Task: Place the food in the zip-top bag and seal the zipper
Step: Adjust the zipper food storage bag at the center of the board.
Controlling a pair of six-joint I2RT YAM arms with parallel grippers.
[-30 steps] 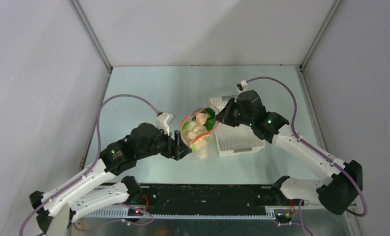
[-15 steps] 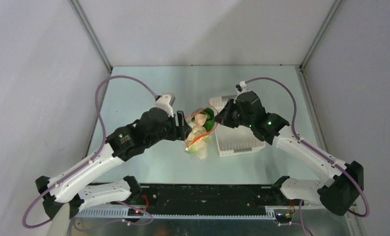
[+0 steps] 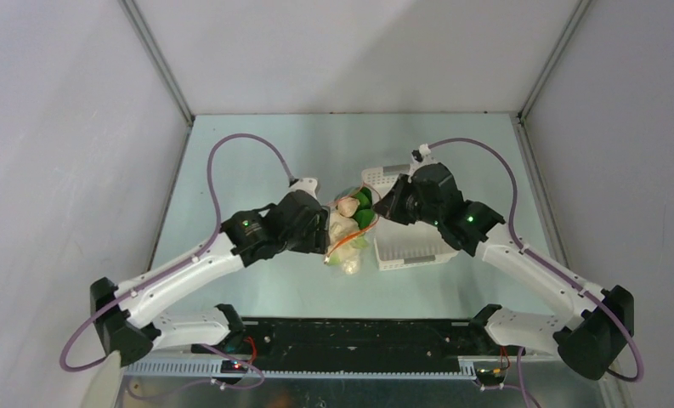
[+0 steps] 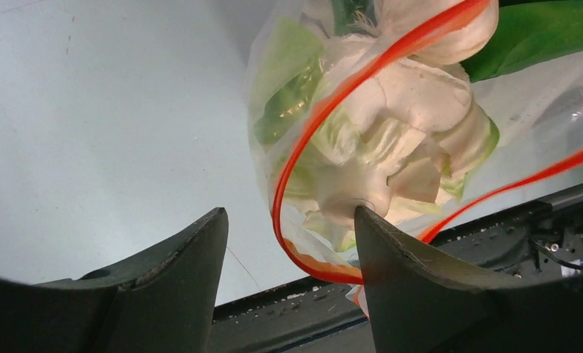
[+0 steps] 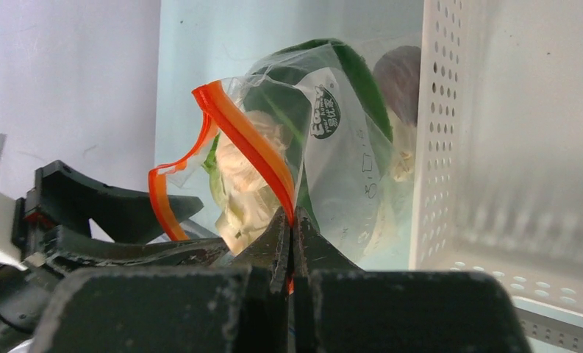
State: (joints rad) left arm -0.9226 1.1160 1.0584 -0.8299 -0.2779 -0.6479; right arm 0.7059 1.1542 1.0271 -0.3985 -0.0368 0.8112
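The clear zip-top bag [image 3: 348,236] lies between my grippers, holding the food: pale white and green lumps [image 4: 391,140] and green bok choy leaves [image 4: 538,33]. A dark brownish ball [image 5: 398,70] shows through its far side. My right gripper [image 3: 379,204] is shut on the red-orange zipper [image 5: 244,140] at the bag's mouth and holds that edge up [image 5: 293,220]. My left gripper [image 4: 288,220] is open at the bag's left side [image 3: 323,231]. The zipper loop [image 4: 276,206] hangs between its fingers, and the right fingertip [image 4: 365,220] touches a white lump. I cannot see the slider.
The white perforated basket [image 3: 411,245] stands right of the bag, under my right wrist; its wall [image 5: 509,147] fills the right of the right wrist view. Grey walls close in the pale green table on three sides. The black base rail [image 3: 350,340] runs along the near edge.
My left gripper has turned and moved a little way down at the bag's left side. The bag's mouth loop looks narrower. The right gripper has barely moved.
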